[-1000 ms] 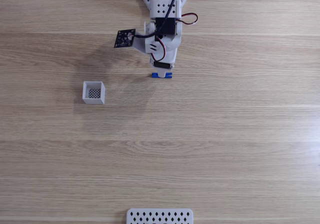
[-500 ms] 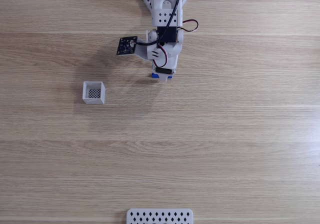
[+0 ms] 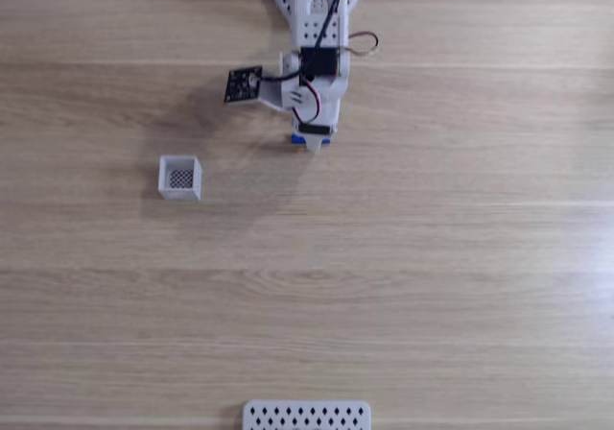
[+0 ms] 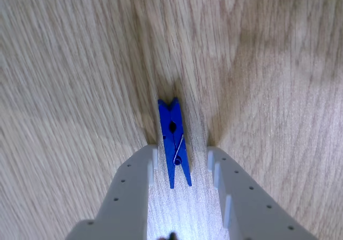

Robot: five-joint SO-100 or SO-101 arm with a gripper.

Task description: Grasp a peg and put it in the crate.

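Between hand (image 4: pixel 182 159) fingers, untouched — peg (image 4: pixel 174 141)

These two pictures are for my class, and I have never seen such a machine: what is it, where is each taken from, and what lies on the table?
It is a small white robot arm on a wooden table. The fixed view looks straight down; the other view looks along the arm's two-fingered hand. Between the open fingers, untouched, lies a blue peg, a clothes peg. The fixed view shows the hand over the peg, a small white crate to its left, and a perforated white plate at the bottom edge. Nothing is held.
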